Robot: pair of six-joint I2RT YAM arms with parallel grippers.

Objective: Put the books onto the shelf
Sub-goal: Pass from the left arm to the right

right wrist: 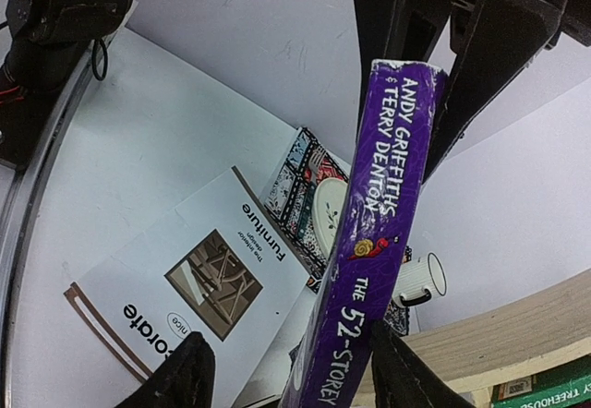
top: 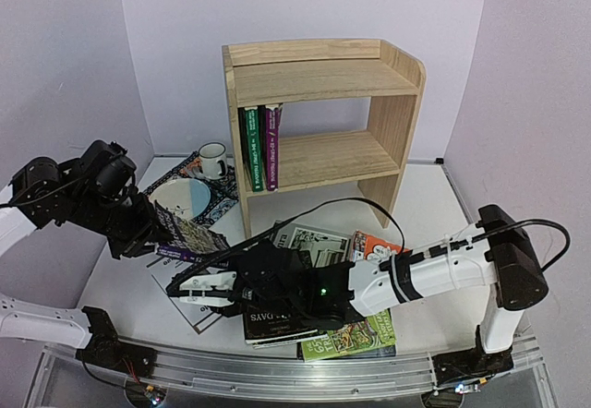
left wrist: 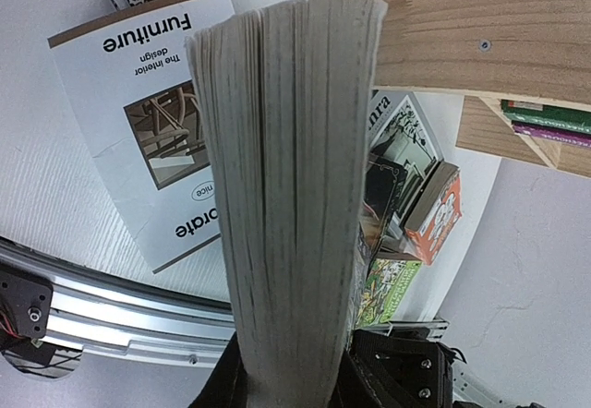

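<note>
**One purple book (top: 189, 228) between two hands**

From above, the left hand (top: 155, 226) was pinched on the purple book and held it off the table (top: 120, 274) at the left, just in front of a bowl (top: 180, 196) and a mug (top: 212, 159) on a patterned mat (top: 222, 207). The right arm stretched across from the right, with the right hand (top: 199, 288) low beside that book and over the white "Decorate" book (top: 180, 308). The shelf (top: 323, 122) stood at the back middle. A green book (top: 251, 150) and a second purple one (top: 271, 145) stood upright at the left end of its lower board. A pile of books (top: 323, 320) lay flat in front of the shelf, partly under the right arm.

From the left wrist, the held book's page edges faced the camera, and the left hand's fingers pressed on both covers at its near end. "Decorate" lay flat on the table beyond it. An orange book (left wrist: 434, 214) lay near the foot of the shelf.

From the right wrist, the purple spine read "The 52-Storey" and the left hand gripped its far end. The right hand's fingers were spread, one on each side of the book's near end. One finger stood well clear of the book. Whether the other touched it could not be told.
</note>
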